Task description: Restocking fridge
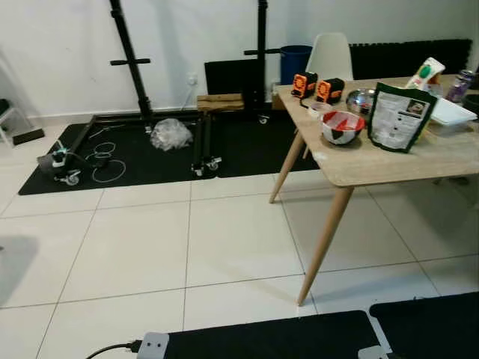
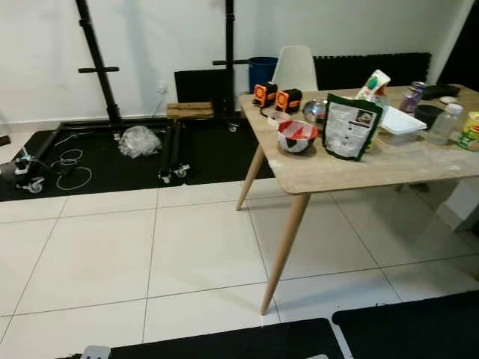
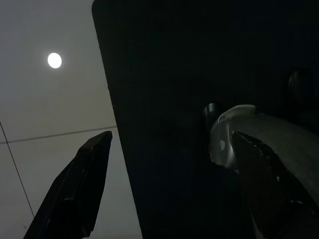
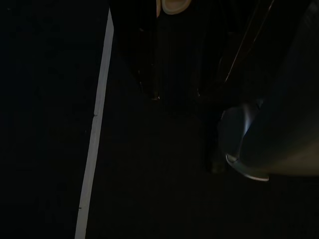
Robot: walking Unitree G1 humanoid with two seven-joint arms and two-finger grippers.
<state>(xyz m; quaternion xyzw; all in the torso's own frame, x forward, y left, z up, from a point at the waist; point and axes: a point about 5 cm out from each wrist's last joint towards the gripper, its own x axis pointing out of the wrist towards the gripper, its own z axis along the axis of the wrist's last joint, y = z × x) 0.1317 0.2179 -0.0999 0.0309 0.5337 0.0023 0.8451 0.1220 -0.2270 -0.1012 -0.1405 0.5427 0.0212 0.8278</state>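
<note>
The groceries to be put away sit on the wooden worktop (image 2: 352, 172) to the right: a dark green pouch (image 2: 351, 126) standing upright near the front edge, a red-and-white bowl (image 2: 297, 135) just left of it, a white tray (image 2: 404, 124) behind, and a clear bottle (image 2: 446, 123) and a can (image 2: 413, 96) further right. No fridge is in sight.

The step in hand is the approach, I judge. The robot stands well back on the tiled floor (image 2: 150, 247), so it should turn right and close on the worktop's near edge, keeping clear of the slanted leg (image 2: 284, 250).

The left pincer (image 3: 164, 184) hangs idle over the floor, fingers spread wide, holding nothing. The right wrist view is too dark to tell how the right pincer stands.

The upright pouch looks easiest to take first.
</note>
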